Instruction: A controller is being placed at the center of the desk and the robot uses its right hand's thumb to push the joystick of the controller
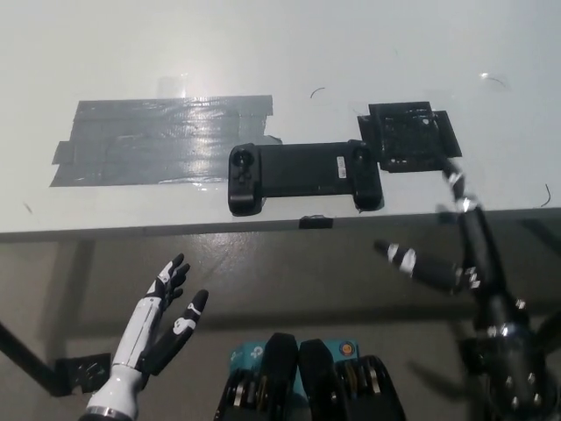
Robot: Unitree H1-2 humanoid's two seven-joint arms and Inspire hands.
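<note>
A black controller (302, 175) lies flat near the desk's front edge, a joystick (242, 161) on its left grip and another (359, 156) on its right grip. My black right hand (473, 263) hangs open below and to the right of it, in front of the desk edge. One fingertip reaches up to the desk beside the controller's right end; another finger points left. Nothing touches the joysticks. My white left hand (162, 320) rests open at the lower left, below the desk edge, holding nothing.
A wide patch of grey tape (158, 140) covers the white desk (280, 53) left of the controller. A black square pad (408, 136) lies at the controller's right end. A small black clip (316, 222) sits on the desk's front edge.
</note>
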